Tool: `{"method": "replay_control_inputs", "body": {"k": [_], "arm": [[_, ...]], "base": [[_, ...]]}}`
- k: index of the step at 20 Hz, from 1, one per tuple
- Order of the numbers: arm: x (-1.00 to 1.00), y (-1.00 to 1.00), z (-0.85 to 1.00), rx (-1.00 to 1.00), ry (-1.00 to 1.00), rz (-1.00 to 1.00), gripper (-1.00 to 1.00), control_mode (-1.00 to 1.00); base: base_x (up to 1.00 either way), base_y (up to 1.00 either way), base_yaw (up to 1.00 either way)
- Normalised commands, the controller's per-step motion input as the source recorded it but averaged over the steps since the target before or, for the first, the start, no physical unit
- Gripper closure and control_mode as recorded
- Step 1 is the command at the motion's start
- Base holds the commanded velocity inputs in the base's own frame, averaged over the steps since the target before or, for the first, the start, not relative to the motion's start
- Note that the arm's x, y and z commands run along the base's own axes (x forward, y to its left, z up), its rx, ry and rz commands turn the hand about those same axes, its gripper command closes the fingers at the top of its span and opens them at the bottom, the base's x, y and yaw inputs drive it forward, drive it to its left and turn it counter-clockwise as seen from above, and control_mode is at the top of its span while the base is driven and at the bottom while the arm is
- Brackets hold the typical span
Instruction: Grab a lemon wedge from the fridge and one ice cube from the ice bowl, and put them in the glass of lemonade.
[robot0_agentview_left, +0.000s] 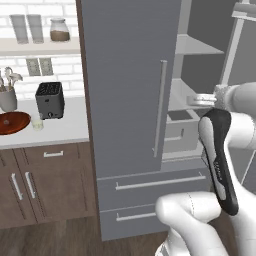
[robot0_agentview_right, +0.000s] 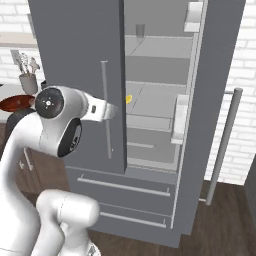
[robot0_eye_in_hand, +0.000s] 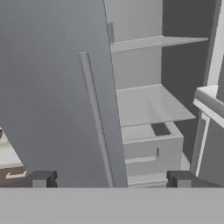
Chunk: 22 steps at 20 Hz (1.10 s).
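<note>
Right now my claw (robot0_eye_in_hand: 109, 178) stands spread wide and holds nothing, its two dark tips pointing at the edge of the closed left door of the fridge (robot0_agentview_left: 130, 90), just beside that door's long silver handle (robot0_eye_in_hand: 94, 118). The fridge's right door (robot0_agentview_right: 212, 100) is swung open, so the shelves are reachable. From the right base camera I see the lemon wedge (robot0_agentview_right: 128, 99), a tiny yellow speck sitting on a middle shelf (robot0_agentview_right: 160, 102) close behind the edge of the closed door.

I judge the step in hand to be taking hold of the left door's handle to open that door. To do it well I should line the hand up with the handle first, then go in with the fingers straddling it and close firmly before pulling the door open.

Relative to the claw, the wedge lies deeper inside and off to the left, behind the closed left door, well apart from the fingertips. The ice bowl (robot0_agentview_left: 12, 122) and the glass of lemonade (robot0_agentview_left: 37, 124) wait on the counter (robot0_agentview_left: 60, 131) to the left.
</note>
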Motion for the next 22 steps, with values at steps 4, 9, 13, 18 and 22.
{"method": "replay_control_inputs", "body": {"k": [4,9,13,18,22], "arm": [[0.06,0.77,0.0,-0.15,0.09,0.03,-1.0,-1.0],[0.05,0.2,0.06,-0.24,0.26,0.0,-1.0,-1.0],[0.31,0.0,-0.15,-0.02,0.06,0.0,-1.0,-1.0],[0.7,0.08,-0.2,0.0,0.01,0.0,-1.0,-1.0],[0.78,0.16,-0.08,0.0,0.0,0.0,-1.0,-1.0]], "base": [[0.0,0.0,0.0],[0.0,0.0,0.0],[0.0,0.0,0.0],[0.0,0.0,0.0],[0.0,0.0,0.0]]}}
